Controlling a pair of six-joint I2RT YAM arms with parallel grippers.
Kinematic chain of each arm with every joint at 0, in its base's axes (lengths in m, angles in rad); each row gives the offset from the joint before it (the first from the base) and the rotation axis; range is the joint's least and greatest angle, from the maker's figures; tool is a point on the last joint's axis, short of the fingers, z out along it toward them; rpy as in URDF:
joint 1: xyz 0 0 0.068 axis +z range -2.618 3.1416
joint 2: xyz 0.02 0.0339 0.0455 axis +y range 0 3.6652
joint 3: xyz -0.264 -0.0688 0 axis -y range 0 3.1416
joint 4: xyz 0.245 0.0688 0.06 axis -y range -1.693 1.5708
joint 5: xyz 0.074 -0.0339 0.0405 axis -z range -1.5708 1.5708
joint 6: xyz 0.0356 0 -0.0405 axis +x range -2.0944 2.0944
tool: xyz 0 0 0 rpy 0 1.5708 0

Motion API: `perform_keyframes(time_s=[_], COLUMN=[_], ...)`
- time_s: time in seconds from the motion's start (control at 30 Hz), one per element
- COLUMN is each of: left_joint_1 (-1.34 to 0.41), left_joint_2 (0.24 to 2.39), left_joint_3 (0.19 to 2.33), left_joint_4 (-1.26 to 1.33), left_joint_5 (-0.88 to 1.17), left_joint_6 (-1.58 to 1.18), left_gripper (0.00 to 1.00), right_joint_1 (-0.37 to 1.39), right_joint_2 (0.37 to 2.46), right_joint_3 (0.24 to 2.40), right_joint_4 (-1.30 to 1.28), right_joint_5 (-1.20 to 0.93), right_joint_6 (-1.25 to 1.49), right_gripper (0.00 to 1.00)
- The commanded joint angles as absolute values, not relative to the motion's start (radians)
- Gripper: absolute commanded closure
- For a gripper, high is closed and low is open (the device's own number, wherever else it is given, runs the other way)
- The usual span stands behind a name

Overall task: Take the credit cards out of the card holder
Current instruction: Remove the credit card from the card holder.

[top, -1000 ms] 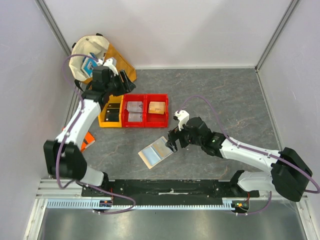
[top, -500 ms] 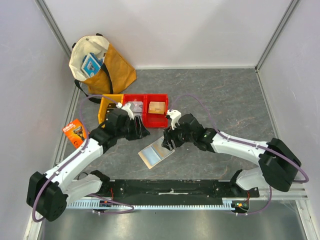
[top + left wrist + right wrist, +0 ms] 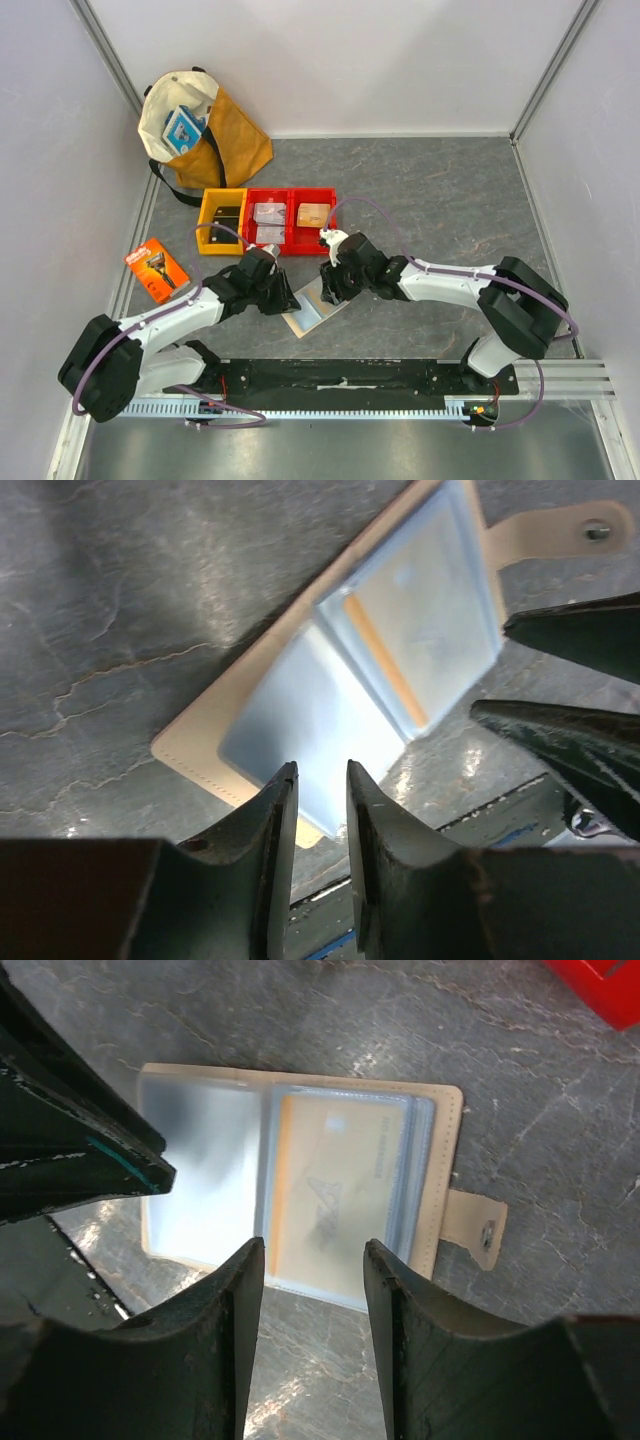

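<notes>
The beige card holder point(image 3: 311, 312) lies open and flat on the dark table, its pale blue-grey sleeves facing up point(image 3: 330, 690) point(image 3: 210, 1170). One of the credit cards point(image 3: 340, 1180), pale yellow with an orange edge point(image 3: 388, 665), sits inside the sleeve on the snap-tab point(image 3: 478, 1225) side. Any other card is hidden. My left gripper point(image 3: 287, 299) point(image 3: 322, 780) hovers at the holder's near-left edge, its jaws a narrow gap apart with nothing between them. From the right, my right gripper point(image 3: 328, 291) point(image 3: 312, 1255) stands open just over the card side, also holding nothing.
Two red bins point(image 3: 322, 194) and a yellow bin point(image 3: 204, 218) stand in a row just behind the holder. An orange razor package point(image 3: 157, 268) lies at the left. A tan and white bag point(image 3: 215, 125) stands in the back left corner. The black rail point(image 3: 340, 378) runs along the near edge.
My left arm swung from the bag at the back left down to the holder, its jaws narrowing. My right gripper slid left over the holder and its jaws narrowed too.
</notes>
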State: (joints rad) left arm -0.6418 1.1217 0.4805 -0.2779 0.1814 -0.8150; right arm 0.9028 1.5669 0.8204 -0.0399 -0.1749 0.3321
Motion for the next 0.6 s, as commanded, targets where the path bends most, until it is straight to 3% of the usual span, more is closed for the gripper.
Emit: perform_keyframes(time_s=[0.0,0.57], left_joint_1=[-0.646,-0.673], left_joint_2=[1.143,1.169], left_joint_3=[0.459,0.439], left_joint_4=[-0.265,-0.342], left_joint_5=[0.143,0.081], left_joint_6=[-0.865,-0.851], left_gripper=[0.68,0.74], right_joint_1=[0.905,0.905], right_joint_2=[1.594,1.634], right_joint_3=[0.85,0.831], right_joint_4=[-0.04,-0.046], right_joint_5=[-0.111,-0.095], right_joint_6=[0.35,0.359], right_gripper=[0.51,0.57])
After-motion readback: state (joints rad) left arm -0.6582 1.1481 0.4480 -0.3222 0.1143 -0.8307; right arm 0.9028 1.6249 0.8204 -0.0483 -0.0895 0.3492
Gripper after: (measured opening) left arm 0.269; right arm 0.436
